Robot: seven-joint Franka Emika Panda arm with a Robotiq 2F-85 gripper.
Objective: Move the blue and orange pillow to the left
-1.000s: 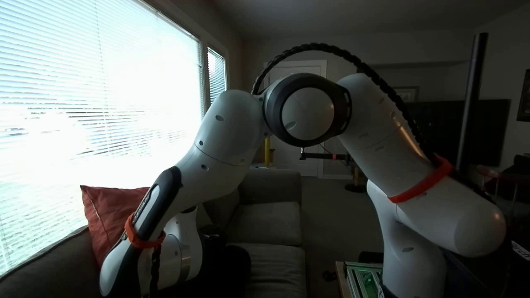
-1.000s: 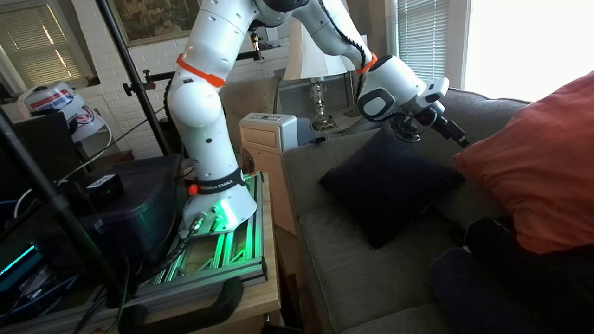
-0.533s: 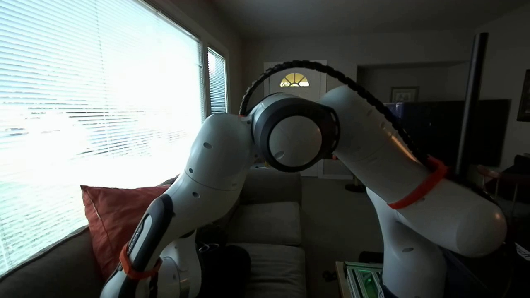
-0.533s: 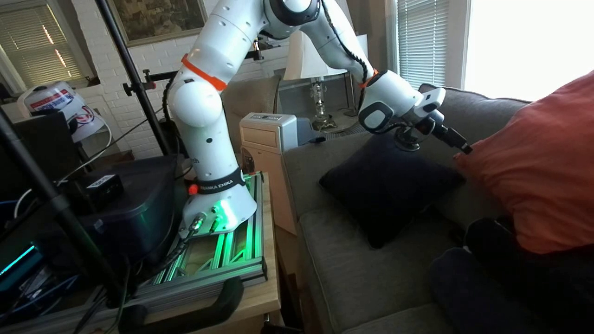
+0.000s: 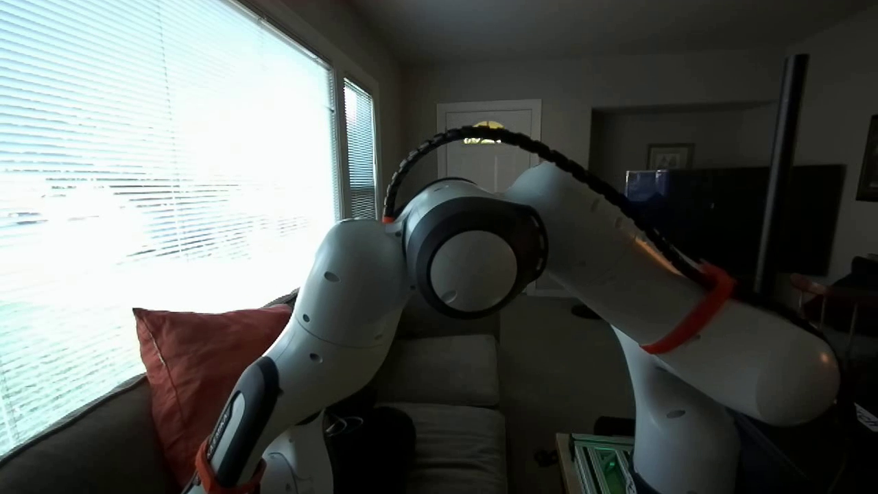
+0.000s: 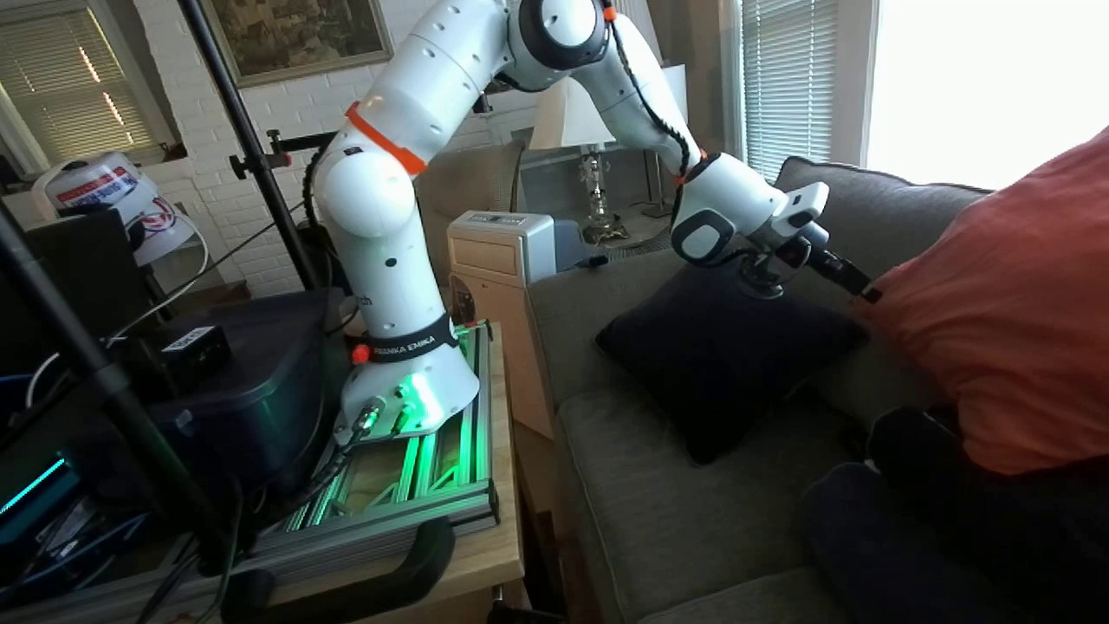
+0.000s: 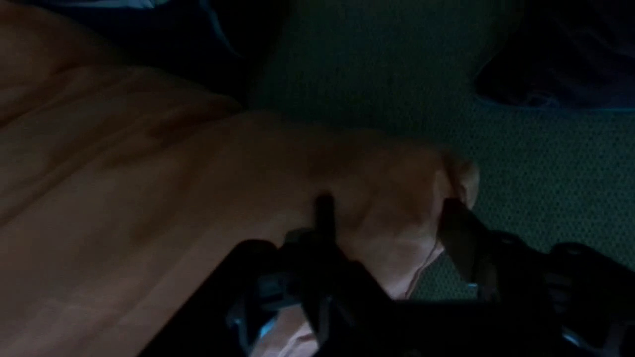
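Note:
The blue and orange pillow [image 6: 1031,321] leans on the sofa back, with its reddish-orange face showing in both exterior views [image 5: 199,363]. No blue part of it shows. My gripper [image 6: 869,295] is at its near upper corner in an exterior view. In the wrist view the gripper [image 7: 388,202] is open. The pillow's corner [image 7: 392,223] lies between the fingers, one over the orange fabric and one at the corner's edge. I cannot tell whether they touch it. In an exterior view the arm covers part of the pillow and the gripper is out of view.
A dark navy cushion [image 6: 728,355] lies on the grey sofa [image 6: 658,520] below my wrist. Dark bundled items [image 6: 910,520] lie on the seat in front of the pillow. The sofa back [image 6: 910,208] and window [image 5: 171,171] stand behind.
The arm has lowered. The gripper has moved down and slightly toward the pillow, to its corner. The pillow has not visibly moved.

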